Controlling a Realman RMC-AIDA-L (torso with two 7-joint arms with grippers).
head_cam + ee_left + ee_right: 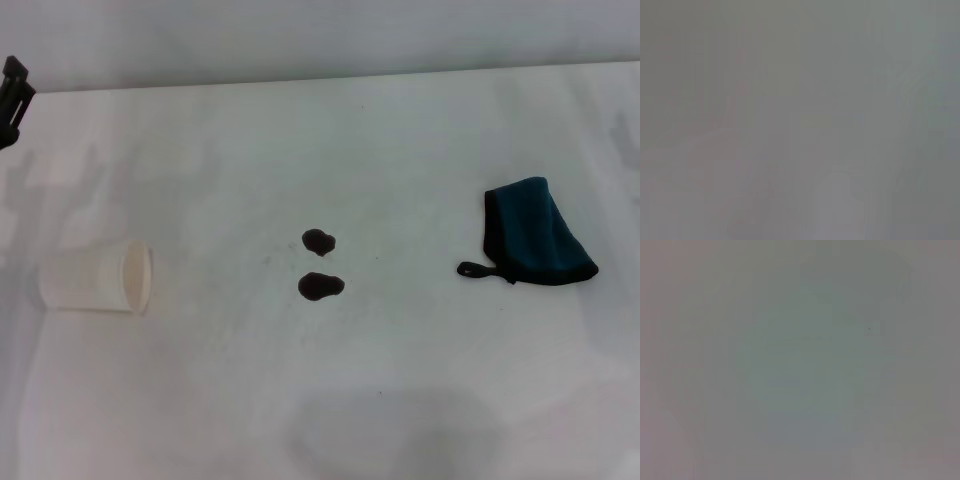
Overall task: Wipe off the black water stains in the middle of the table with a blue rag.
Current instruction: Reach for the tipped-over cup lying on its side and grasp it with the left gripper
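Two black water stains lie in the middle of the white table [400, 380], one [319, 241] just behind the other [320, 286]. The blue rag [536, 234] lies folded at the right, its black loop tab [474, 269] pointing toward the stains. A black part of my left gripper [14, 90] shows at the far left edge of the head view, well away from the stains. My right gripper is out of view. Both wrist views show only plain grey surface.
A white paper cup [97, 279] lies on its side at the left, its mouth facing the stains. The table's far edge [330, 75] runs along the top of the head view.
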